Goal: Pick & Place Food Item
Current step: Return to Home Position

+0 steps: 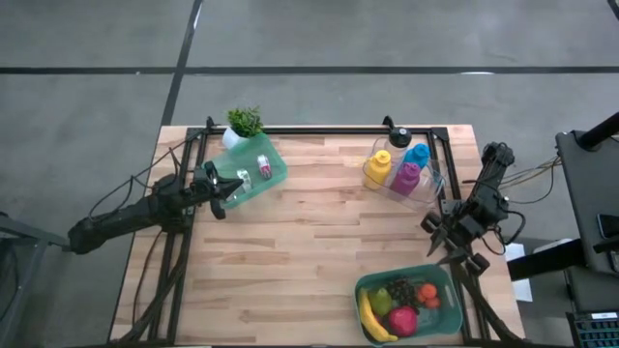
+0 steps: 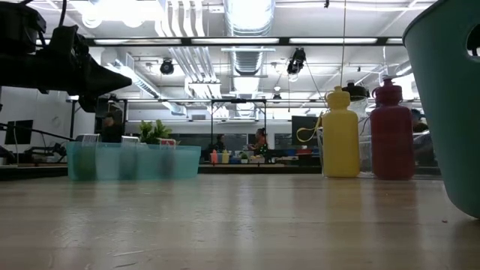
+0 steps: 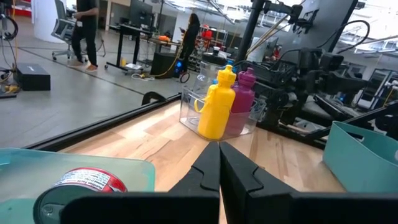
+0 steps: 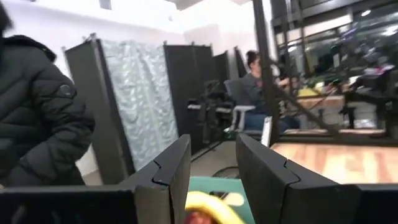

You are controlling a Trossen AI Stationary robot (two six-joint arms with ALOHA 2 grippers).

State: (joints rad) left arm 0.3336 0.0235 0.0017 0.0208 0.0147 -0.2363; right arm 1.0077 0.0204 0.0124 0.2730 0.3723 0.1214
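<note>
A teal bin (image 1: 440,280) at the table's near right corner holds a banana (image 1: 372,319), a red fruit (image 1: 402,321), a green fruit (image 1: 383,301) and smaller food items. My right gripper (image 1: 450,249) hovers open just beyond the bin's far right corner; its wrist view shows the banana (image 4: 208,208) and the bin's rim (image 4: 219,184) below its fingers (image 4: 169,168). My left gripper (image 1: 219,196) is shut and empty beside the near edge of a shallow teal tray (image 1: 274,181) at the far left. The tray holds small cans (image 1: 263,166), one red-labelled (image 3: 87,180).
A clear container (image 1: 426,188) at the far right holds yellow (image 1: 379,166), magenta (image 1: 406,178), blue (image 1: 417,155) and black-capped bottles. A small potted plant (image 1: 244,123) stands behind the tray. Bare wood lies between tray and bin. People show in the room beyond.
</note>
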